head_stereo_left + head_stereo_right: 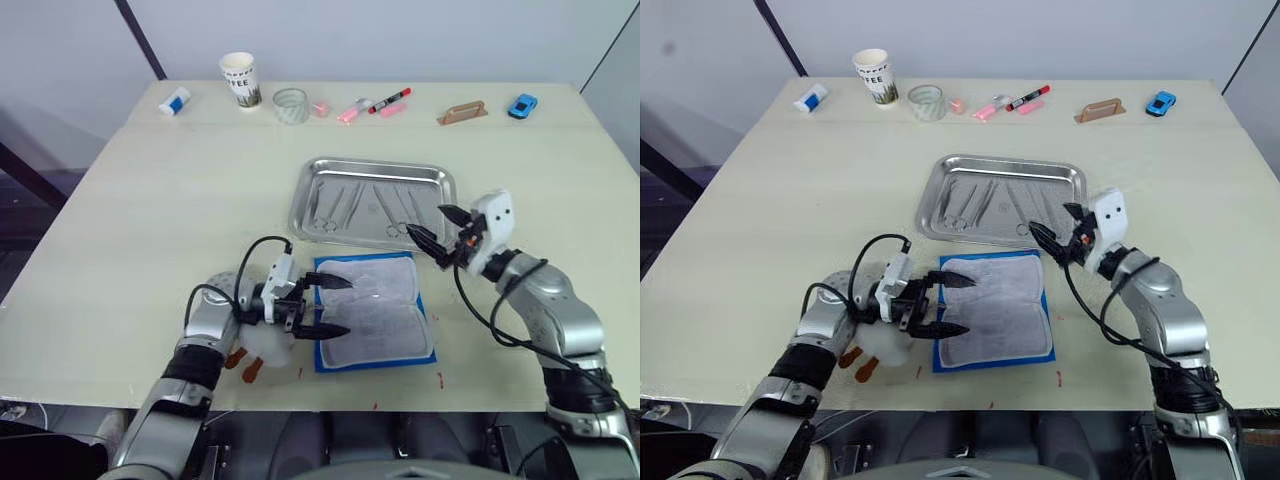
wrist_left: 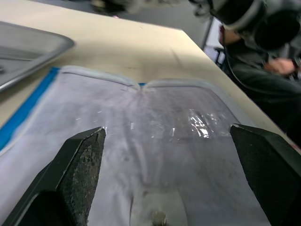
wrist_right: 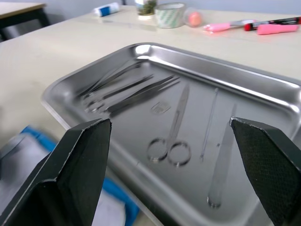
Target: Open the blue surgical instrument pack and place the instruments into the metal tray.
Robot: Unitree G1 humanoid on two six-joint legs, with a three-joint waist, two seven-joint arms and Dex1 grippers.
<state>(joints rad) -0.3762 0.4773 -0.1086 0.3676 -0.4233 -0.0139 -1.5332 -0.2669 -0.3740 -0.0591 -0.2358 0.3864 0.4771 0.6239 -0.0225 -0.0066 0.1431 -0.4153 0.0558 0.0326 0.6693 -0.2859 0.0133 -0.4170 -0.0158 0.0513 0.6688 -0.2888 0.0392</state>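
The blue surgical instrument pack [image 1: 375,310] lies unfolded flat near the table's front edge, whitish lining [image 2: 155,136] up, no tools visible on it. My left gripper [image 1: 334,306] is open over its left edge, fingers spread just above the lining. Behind the pack sits the metal tray [image 1: 440,180], holding several slim instruments [image 3: 176,122], among them ring-handled scissors [image 3: 170,149] and forceps [image 1: 335,208]. My right gripper [image 1: 437,229] hovers open at the tray's front right corner, empty.
Along the far edge stand a paper cup [image 1: 240,80], a tape roll [image 1: 291,105], pink items and a red-and-black marker [image 1: 388,101], a brown block [image 1: 462,113], a blue toy car [image 1: 522,105] and a small tube [image 1: 174,101]. Wide bare tabletop lies left of the tray.
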